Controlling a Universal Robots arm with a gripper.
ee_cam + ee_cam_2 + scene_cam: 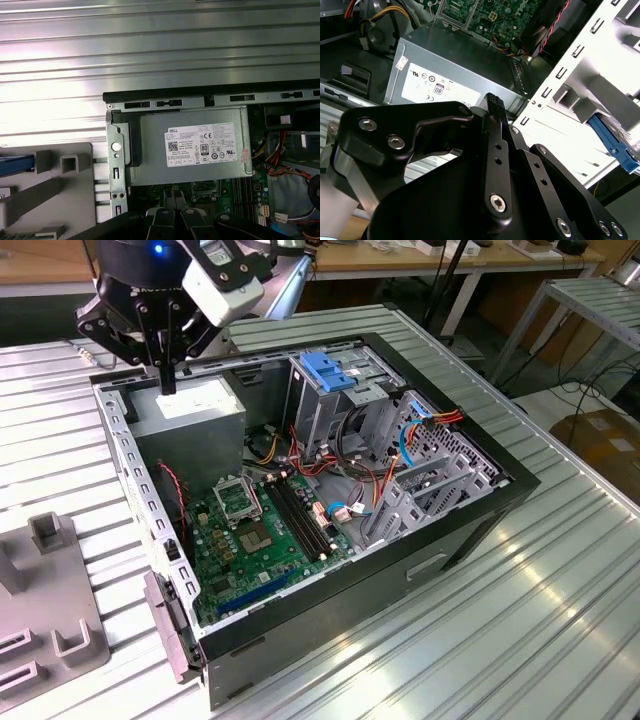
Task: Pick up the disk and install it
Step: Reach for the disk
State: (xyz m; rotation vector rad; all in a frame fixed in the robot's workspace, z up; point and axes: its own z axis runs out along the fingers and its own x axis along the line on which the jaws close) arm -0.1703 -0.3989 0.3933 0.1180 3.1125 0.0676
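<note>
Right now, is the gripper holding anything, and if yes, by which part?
Nothing is held: the gripper hangs empty over the grey power supply inside the computer case, fingers closed together.

Bright, even overhead light. In the exterior view the table shines with pale streaks of glare beside the case, while the inside of the case lies in soft shadow. In the first wrist view a broad white band of glare crosses the table beyond the case, and the power supply inside it is evenly lit. In the second wrist view the case rim is washed out to white, and the gripper shows dark against it
</note>
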